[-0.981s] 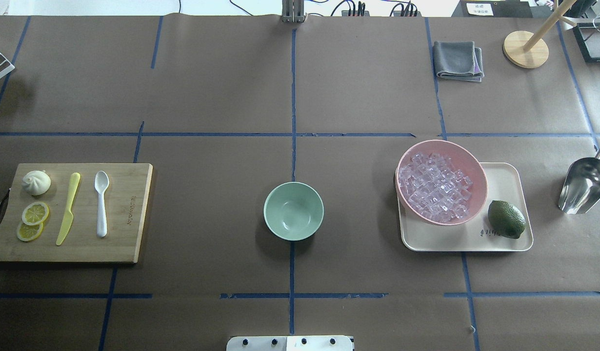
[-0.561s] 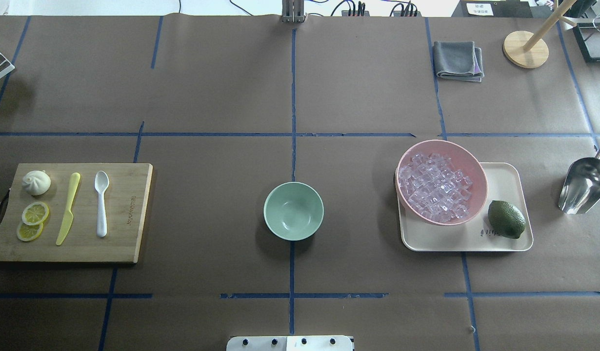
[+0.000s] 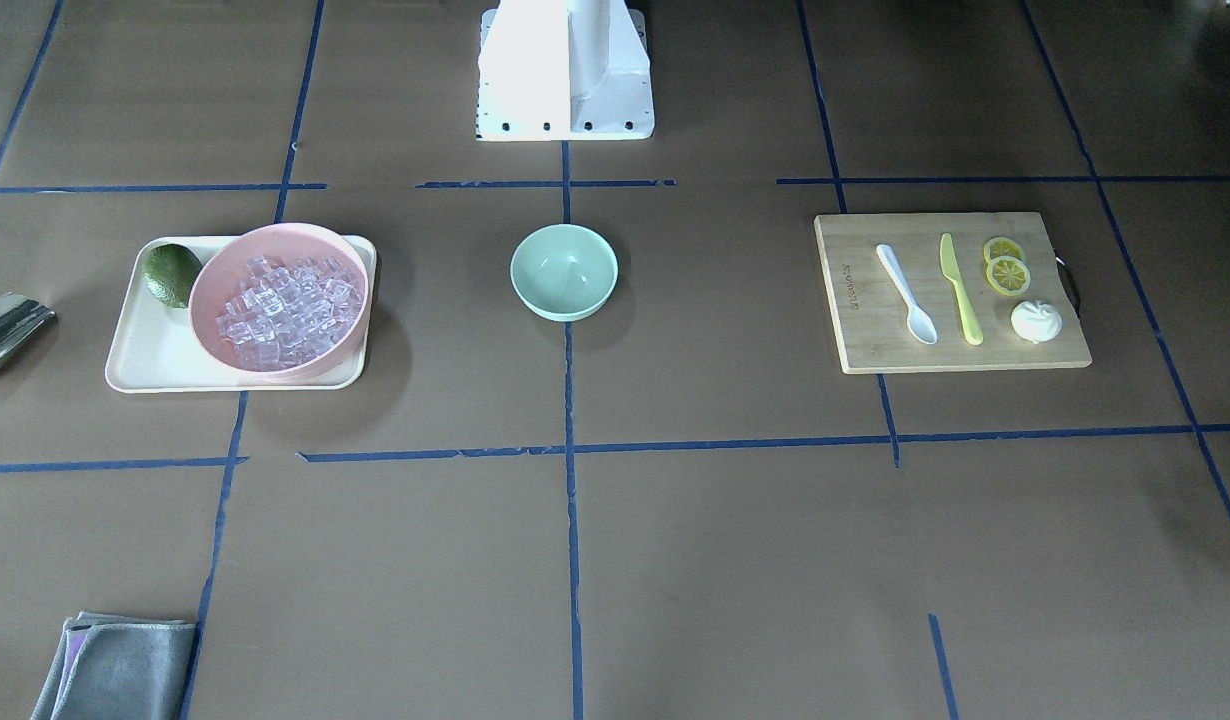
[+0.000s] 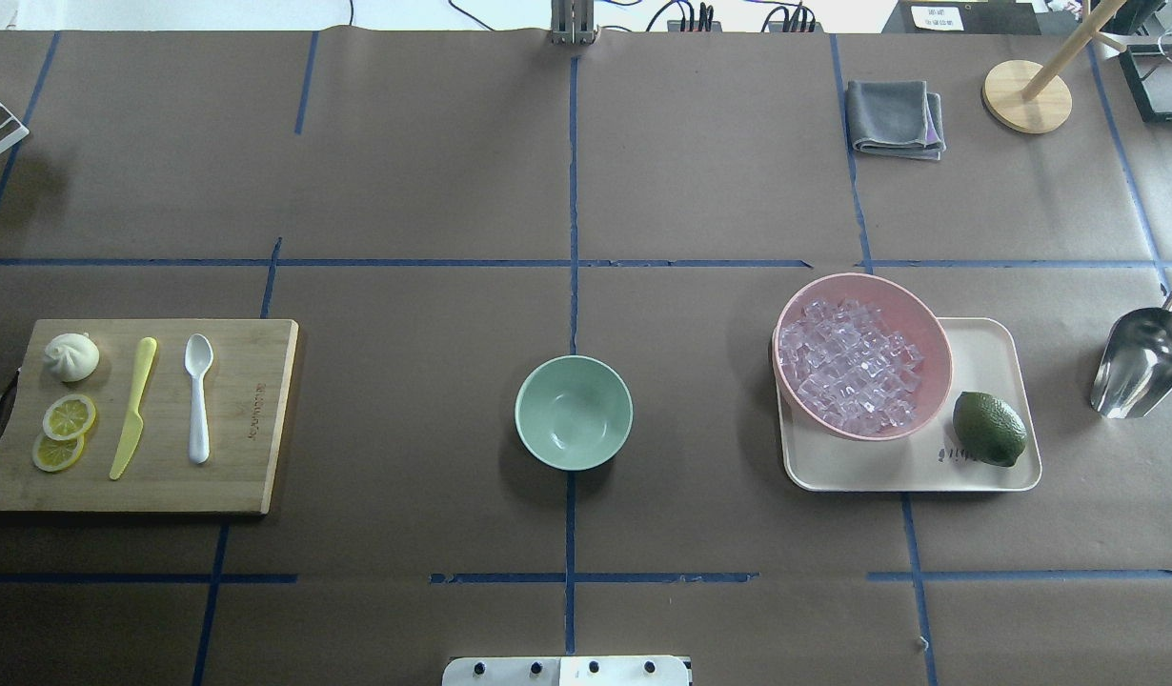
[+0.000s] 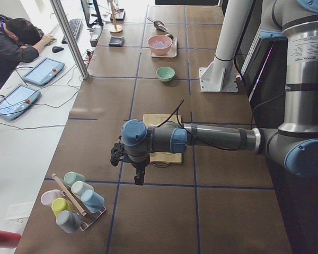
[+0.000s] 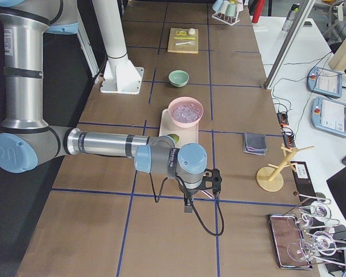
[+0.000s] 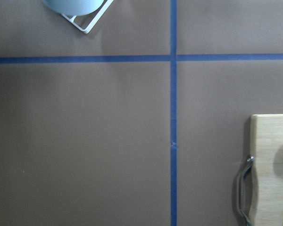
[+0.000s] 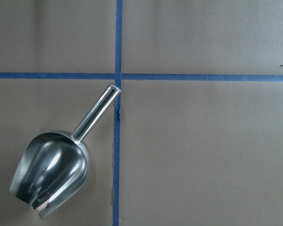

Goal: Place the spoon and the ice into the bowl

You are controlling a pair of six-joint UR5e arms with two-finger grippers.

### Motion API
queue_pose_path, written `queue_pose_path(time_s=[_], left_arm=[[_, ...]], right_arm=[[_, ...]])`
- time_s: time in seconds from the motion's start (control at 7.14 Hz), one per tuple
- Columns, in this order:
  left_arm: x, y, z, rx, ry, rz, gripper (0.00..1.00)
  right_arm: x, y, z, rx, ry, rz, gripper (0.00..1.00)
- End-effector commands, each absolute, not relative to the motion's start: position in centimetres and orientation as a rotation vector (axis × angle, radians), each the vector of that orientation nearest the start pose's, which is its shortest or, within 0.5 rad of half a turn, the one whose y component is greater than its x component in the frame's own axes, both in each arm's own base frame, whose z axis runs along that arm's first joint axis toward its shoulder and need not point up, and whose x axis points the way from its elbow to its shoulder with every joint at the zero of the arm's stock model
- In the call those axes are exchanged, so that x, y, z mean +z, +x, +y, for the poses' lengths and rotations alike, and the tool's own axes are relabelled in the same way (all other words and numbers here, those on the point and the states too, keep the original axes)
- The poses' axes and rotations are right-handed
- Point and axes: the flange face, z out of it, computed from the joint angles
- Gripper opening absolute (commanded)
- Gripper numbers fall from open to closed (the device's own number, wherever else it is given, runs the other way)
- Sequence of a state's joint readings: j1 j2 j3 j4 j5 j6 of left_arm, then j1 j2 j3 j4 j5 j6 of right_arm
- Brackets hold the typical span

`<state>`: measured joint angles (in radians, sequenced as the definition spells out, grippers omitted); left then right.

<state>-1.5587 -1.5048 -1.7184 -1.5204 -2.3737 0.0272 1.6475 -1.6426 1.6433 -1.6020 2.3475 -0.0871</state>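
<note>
The white spoon (image 4: 198,397) lies on a wooden cutting board (image 4: 252,419) at the left, also seen in the front view (image 3: 906,294). The mint-green bowl (image 4: 574,412) stands empty at the table's middle (image 3: 564,271). The ice (image 4: 851,365) fills a pink bowl (image 4: 929,324) on a cream tray (image 4: 986,343) at the right. My left gripper (image 5: 139,177) hangs over the table's left end, beyond the board; I cannot tell if it is open. My right gripper (image 6: 187,205) hangs over the right end, above a metal scoop (image 8: 52,176); I cannot tell its state.
A yellow-green knife (image 4: 133,407), lemon slices (image 4: 69,416) and a bun (image 4: 71,356) share the board. A lime (image 4: 989,429) sits on the tray. The scoop (image 4: 1141,362) lies at the right edge. A grey cloth (image 4: 895,117) and a wooden stand (image 4: 1026,95) are far right.
</note>
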Motion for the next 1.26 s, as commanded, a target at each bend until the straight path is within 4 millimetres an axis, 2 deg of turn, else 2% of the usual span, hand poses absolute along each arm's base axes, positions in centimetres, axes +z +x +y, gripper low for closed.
queue_pose_path(time_s=[0.0, 0.14, 0.28, 0.42, 0.56, 0.7, 0.84, 1.12], left_arm=[[59.8, -4.6, -46.8, 0.086, 0.072, 0.807, 1.00], [59.4, -4.3, -46.6, 0.087, 0.068, 0.854, 1.00], [58.4, -2.8, -46.7, 0.109, 0.061, 0.930, 1.00], [55.9, -2.2, -46.3, 0.143, 0.099, 0.924, 1.00], [54.4, -2.0, -45.3, 0.128, 0.107, 0.926, 1.00], [51.2, 0.4, -45.0, 0.084, 0.083, 0.934, 1.00], [48.5, 3.7, -44.5, 0.059, 0.052, 0.911, 1.00], [44.6, 10.4, -43.0, -0.056, -0.050, 0.894, 1.00]], right_arm=[[65.1, 9.9, -45.6, -0.005, 0.052, -0.778, 1.00], [64.4, 9.8, -45.7, -0.012, 0.065, -0.781, 1.00], [64.2, 9.7, -45.8, -0.018, 0.068, -0.776, 1.00], [63.1, 9.7, -46.1, -0.027, 0.090, -0.776, 1.00], [62.7, 9.5, -46.1, -0.033, 0.095, -0.776, 1.00], [63.6, 8.9, -46.1, -0.040, 0.075, -0.776, 1.00], [63.6, 8.9, -46.1, -0.040, 0.075, -0.774, 1.00], [63.4, 8.7, -46.0, -0.036, 0.073, -0.807, 1.00]])
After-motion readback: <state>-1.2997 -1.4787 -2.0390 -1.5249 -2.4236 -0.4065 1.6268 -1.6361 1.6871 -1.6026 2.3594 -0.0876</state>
